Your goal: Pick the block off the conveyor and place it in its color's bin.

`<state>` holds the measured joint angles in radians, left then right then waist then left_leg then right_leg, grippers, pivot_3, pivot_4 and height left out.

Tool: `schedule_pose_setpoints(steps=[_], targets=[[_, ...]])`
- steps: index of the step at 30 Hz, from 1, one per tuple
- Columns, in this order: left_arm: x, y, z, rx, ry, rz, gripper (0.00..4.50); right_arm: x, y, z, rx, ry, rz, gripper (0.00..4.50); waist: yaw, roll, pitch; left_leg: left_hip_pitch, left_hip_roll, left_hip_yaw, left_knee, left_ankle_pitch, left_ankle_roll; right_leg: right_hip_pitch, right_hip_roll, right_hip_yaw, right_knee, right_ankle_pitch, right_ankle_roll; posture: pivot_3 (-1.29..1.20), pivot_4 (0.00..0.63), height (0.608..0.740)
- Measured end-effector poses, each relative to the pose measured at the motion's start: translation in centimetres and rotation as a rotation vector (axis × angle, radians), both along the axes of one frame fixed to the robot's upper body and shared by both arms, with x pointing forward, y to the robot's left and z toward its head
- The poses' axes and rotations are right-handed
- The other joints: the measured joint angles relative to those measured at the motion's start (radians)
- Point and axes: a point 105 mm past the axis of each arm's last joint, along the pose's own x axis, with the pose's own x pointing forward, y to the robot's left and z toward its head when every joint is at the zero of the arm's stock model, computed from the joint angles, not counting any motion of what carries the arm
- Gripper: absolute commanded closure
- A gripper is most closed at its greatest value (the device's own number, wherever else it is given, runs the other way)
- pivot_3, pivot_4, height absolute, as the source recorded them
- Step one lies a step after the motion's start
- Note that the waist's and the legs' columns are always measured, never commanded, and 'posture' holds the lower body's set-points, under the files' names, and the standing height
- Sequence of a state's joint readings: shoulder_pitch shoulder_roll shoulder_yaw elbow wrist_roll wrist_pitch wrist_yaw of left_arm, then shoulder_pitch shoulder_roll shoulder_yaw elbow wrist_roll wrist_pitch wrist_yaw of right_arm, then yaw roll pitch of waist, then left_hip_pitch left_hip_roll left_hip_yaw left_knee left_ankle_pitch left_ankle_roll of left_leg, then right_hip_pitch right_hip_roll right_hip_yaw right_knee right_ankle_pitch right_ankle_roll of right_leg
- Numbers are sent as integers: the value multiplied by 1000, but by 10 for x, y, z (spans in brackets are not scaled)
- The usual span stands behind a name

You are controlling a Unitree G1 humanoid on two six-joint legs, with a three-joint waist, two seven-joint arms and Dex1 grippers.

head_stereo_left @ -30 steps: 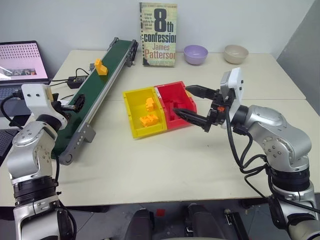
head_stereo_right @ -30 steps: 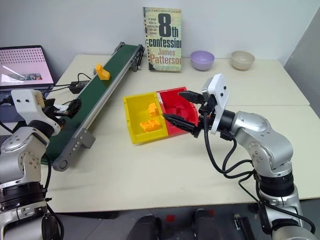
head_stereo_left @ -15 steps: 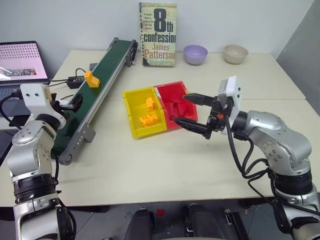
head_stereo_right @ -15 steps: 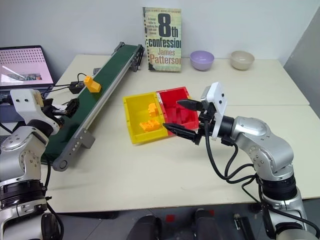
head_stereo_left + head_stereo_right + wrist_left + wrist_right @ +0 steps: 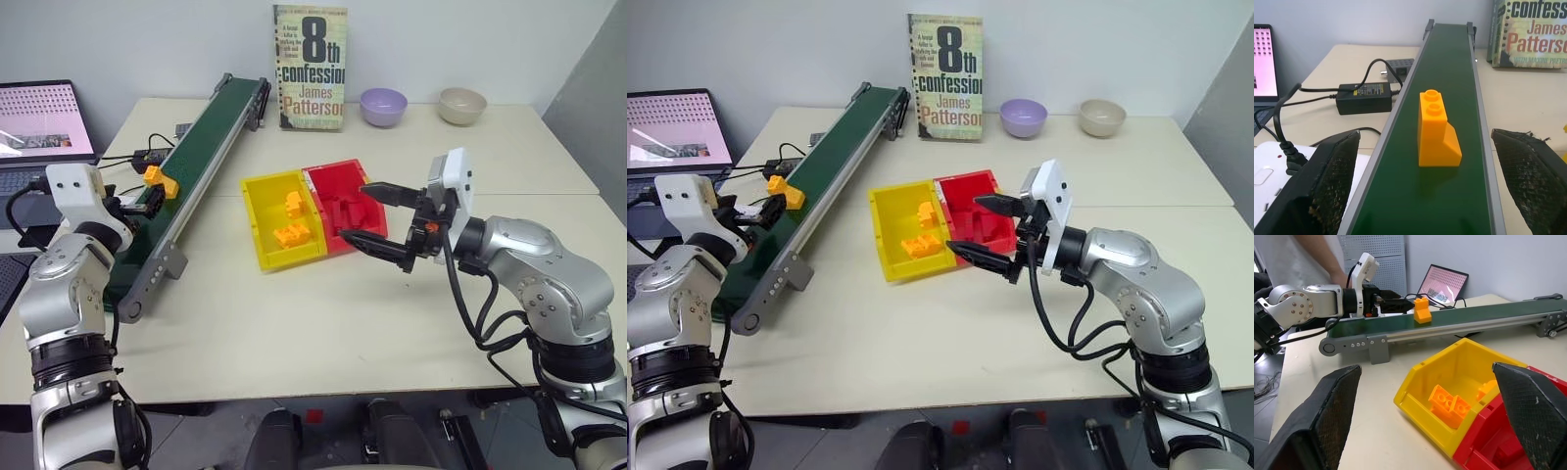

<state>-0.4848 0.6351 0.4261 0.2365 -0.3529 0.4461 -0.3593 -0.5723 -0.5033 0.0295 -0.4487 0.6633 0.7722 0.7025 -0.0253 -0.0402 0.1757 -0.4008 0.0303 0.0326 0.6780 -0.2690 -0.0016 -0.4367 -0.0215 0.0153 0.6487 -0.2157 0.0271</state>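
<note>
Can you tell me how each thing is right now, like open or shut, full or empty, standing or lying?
block: upright on the conveyor, not held
conveyor: carrying one block
left gripper: open, fingers either side of the belt
right gripper: open, holding nothing
yellow bin: open-topped, orange bricks inside
red bin: open-topped, dark red bricks inside
book: standing, closed
laptop: open, screen lit

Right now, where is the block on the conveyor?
In the head views the block stands on the conveyor at the robot's left, just ahead of the open left gripper, not yet between its fingers.
</note>
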Motion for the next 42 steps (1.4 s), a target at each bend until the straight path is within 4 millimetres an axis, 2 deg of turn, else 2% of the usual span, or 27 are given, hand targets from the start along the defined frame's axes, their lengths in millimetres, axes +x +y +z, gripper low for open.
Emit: schedule_pose_setpoints(steps=[1, 8, 15, 18, 22, 26, 31, 34, 35, 38, 40, 42], targets=[[0, 0, -2, 1, 7, 1, 775, 0, 0, 0, 2, 2, -1, 0, 0, 0, 0, 0, 0, 0, 0, 0, 0, 0, 0, 0, 0, 0, 0, 0, 150, 740], [-1, 0, -3, 2, 13, 2, 2134, -1, 0, 4, 11, -3, 6, 0, 0, 0, 0, 0, 0, 0, 0, 0, 0, 0, 0, 0, 0, 0, 0, 0, 150, 740], [-15, 10, -13, -5, 48, 50, 3422, 2, -1, 6, 13, -5, 2, 0, -1, 0, 0, 0, 1, 0, 0, 0, 0, 0, -2, 0, 0, 0, 0, 0, 150, 740], [-21, 12, -9, -22, 32, 64, 3945, 2, -1, 7, 15, -9, 1, 0, -1, 0, 0, 0, 1, -1, 0, 0, 0, 0, -2, 0, 0, 0, 0, 0, 150, 740], [-24, 10, -6, -24, 32, 68, 3958, 2, -1, 7, 15, -8, -1, 0, 0, 0, 0, 0, 1, 0, 0, 0, 0, 0, -2, 0, 0, 0, 0, 0, 150, 740], [-17, 1, 3, -39, 22, 33, 3958, 3, -3, 7, 19, -9, -23, 0, 3, 0, 0, 0, 0, -1, 0, 0, 0, 0, -1, -1, 0, 0, 0, 0, 150, 740], [3, -49, 33, -18, -6, -180, 3958, 4, -13, 6, 6, -19, -90, 0, 15, 0, 0, -1, -1, 1, 0, 0, 0, 0, 0, 1, -1, 0, 0, 0, 150, 740], [11, -84, 46, 10, -6, -336, 3958, 0, -17, 4, -18, -29, -121, 0, 19, 0, 0, -1, -1, 0, 0, 0, 0, 0, 0, 0, -1, 0, 0, 0, 150, 740], [15, -102, 48, 24, 0, -414, 3958, -3, -21, 1, -41, -29, -142, 0, 21, 0, 0, -1, -2, 0, 0, 0, 0, 0, 0, 0, -1, 0, 0, 0, 150, 740], [24, -152, 53, 64, 3, -619, 3958, -10, -23, -8, -99, -18, -167, 0, 26, 0, 0, -1, -2, -1, 0, 0, 0, 0, 1, 0, -1, 0, 0, 0, 150, 740], [31, -175, 48, 91, 11, -697, 3958, -17, -24, -16, -135, -6, -174, 0, 25, 0, 0, -1, -3, 0, 0, 0, 0, 1, 1, 0, -2, 0, 0, 0, 150, 740], [37, -187, 38, 110, 30, -740, 3958, -21, -27, -23, -162, 13, -188, 0, 22, 0, 0, -1, -3, 1, 0, 0, 0, 0, 2, 1, -2, 0, 0, 0, 150, 740]])
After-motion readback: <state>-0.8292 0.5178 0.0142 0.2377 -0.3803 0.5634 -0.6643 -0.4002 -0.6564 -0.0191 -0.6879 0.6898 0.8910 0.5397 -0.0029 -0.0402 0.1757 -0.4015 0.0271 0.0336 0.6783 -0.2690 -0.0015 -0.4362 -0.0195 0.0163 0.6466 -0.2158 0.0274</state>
